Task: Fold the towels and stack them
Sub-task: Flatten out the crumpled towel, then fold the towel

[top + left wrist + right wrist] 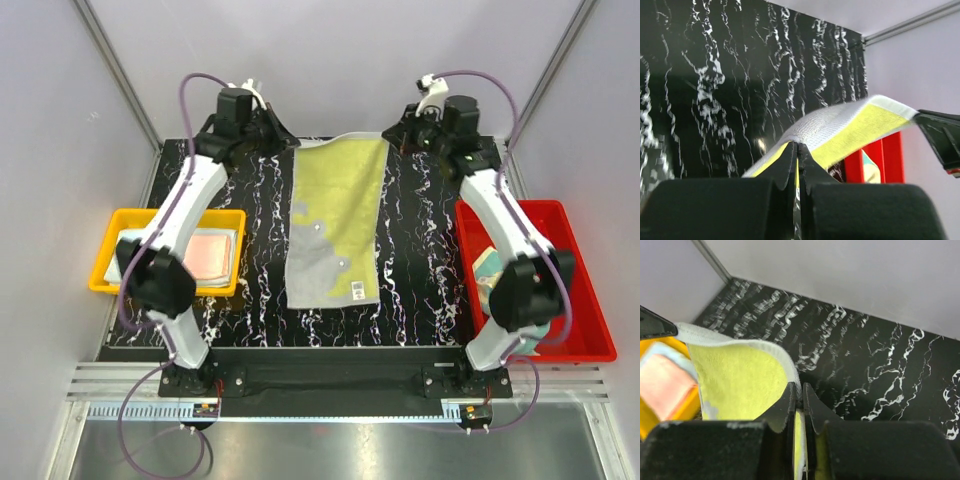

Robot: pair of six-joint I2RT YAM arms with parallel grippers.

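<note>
From above, the yellow-green towel (335,220) lies lengthwise down the middle of the black marbled surface (250,200), its far edge raised. The left tool (290,143) pinches the far left corner and the right tool (393,138) the far right corner. A yellow tray (105,275) on the left holds a folded pink towel (210,255) on a light blue towel (128,240). A red tray (585,320) on the right holds a crumpled towel (492,268). In the left wrist view, the left tool (797,147) is clenched on the towel's hem (855,125), with the red tray (890,155) beyond. In the right wrist view, the right tool (797,390) clamps the towel's edge (735,375), with the pink towel (665,385) behind.
</note>
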